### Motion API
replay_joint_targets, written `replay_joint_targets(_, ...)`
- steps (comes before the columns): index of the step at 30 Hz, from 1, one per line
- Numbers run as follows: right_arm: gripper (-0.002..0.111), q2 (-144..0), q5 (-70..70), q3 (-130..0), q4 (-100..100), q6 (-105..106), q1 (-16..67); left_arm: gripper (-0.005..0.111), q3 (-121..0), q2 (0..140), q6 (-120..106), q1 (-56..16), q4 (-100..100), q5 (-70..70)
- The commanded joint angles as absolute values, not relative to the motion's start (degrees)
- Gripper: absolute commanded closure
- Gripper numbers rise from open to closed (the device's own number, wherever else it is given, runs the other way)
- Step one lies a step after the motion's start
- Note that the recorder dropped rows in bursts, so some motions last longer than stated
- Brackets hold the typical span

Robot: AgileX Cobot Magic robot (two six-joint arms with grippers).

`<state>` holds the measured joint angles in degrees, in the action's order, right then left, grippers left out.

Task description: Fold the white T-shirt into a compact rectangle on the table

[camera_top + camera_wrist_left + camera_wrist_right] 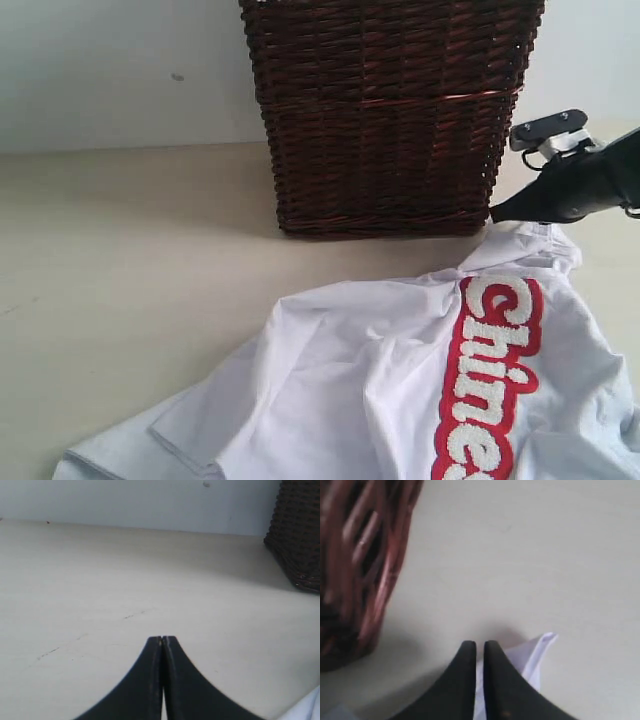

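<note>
— While the white T-shirt (370,380) is lying rumpled and unfolded on the table (130,250), filling the lower right of the exterior view and running off its bottom and right edges, your right gripper (497,214) is reaching in from the right and touching the shirt's far edge, just beside the foot of the dark wicker basket (390,110).

— You are also seeing that grip up close in the right wrist view: the two black fingers (460,680) are sitting almost together, a thin strip of white cloth is showing in the slit between them, and a small white corner of fabric is poking out beside one finger. Your right gripper is clamping the shirt there.

— The fuzzy white lettering (490,370), outlined in red, is running down the shirt's right half and is reading "Chines" before the frame's edge is cutting it off. A loose flap of cloth is spreading toward the lower left. The basket is standing at the back of the table, in front of the pale wall (100,70).

— Your left gripper (163,639) is holding its tips pressed together, gripping nothing, and is pointing across bare table. A sliver of white cloth is showing at the rim of that wrist view, apart from the tips, and the basket's corner is sitting well beyond them.
</note>
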<state>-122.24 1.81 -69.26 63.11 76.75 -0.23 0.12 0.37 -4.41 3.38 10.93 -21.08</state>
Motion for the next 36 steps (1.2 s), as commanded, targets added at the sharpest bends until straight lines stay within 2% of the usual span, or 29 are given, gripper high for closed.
replay_joint_targets(1, 0.106, -112.19, 21.76, -64.09, 62.30, 72.48, -2.44, 0.107, 0.00, 0.00, -4.26, 3.08, 11.19, -20.86)
replay_joint_targets(4, 0.108, -107.79, 25.84, -57.60, 55.47, 72.24, -2.64, 0.107, 0.00, 0.00, -4.26, 3.08, 11.19, -20.86)
replay_joint_targets(7, 0.108, -111.20, 23.77, -54.75, 52.84, 72.24, -2.64, 0.107, 0.00, 0.00, -4.26, 3.08, 11.19, -20.86)
replay_joint_targets(10, 0.108, -116.68, 12.38, -55.03, 52.93, 72.24, -2.64, 0.107, 0.00, 0.00, -4.26, 3.08, 11.19, -20.86)
replay_joint_targets(17, 0.108, -121.93, -1.96, -57.89, 53.59, 71.65, -6.02, 0.107, 0.00, 0.00, -4.26, 3.08, 11.19, -20.86)
replay_joint_targets(25, 0.107, -117.30, 4.18, -61.95, 53.59, 71.27, -6.77, 0.107, 0.00, 0.00, -4.26, 3.08, 11.19, -20.86)
replay_joint_targets(33, 0.086, -101.80, 15.02, -54.04, 53.59, 70.14, -6.77, 0.107, 0.00, 0.00, -4.26, 3.08, 11.19, -20.86)
replay_joint_targets(36, 0.087, -95.54, 25.43, -48.12, 53.19, 72.54, -6.66, 0.107, 0.00, 0.00, -4.26, 3.08, 11.19, -20.86)
